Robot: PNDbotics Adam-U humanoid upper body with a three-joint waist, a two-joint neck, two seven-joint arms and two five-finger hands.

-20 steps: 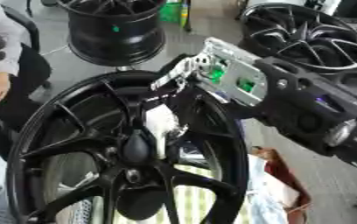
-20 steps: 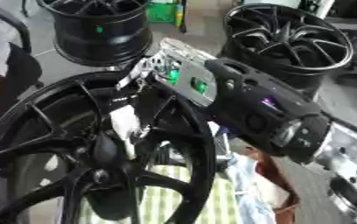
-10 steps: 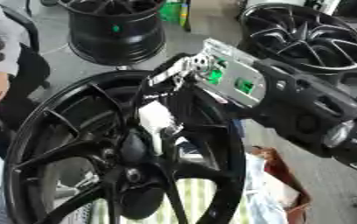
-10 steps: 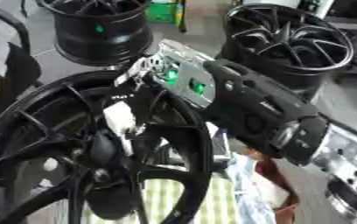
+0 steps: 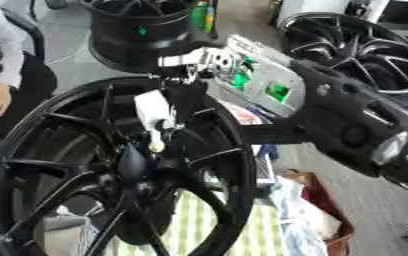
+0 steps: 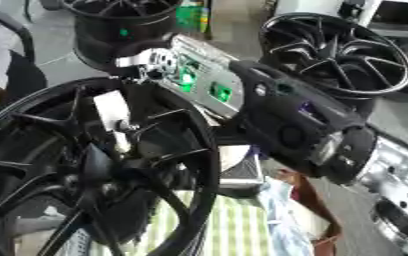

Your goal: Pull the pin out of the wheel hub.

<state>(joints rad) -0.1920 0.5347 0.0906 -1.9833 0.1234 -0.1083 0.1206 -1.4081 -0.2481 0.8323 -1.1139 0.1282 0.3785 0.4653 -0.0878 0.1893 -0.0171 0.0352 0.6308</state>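
Inside the wheel hub [image 5: 111,170], right hand [image 5: 186,92] pinches pin [image 5: 155,117].

A wheel workshop or tyre garage: grey carpet-tiled floor [image 5: 76,75], black alloy rims standing about, a large black wheel [image 5: 111,170] in front, another rim [image 5: 146,25] behind and a spoked one [image 6: 339,50] at right
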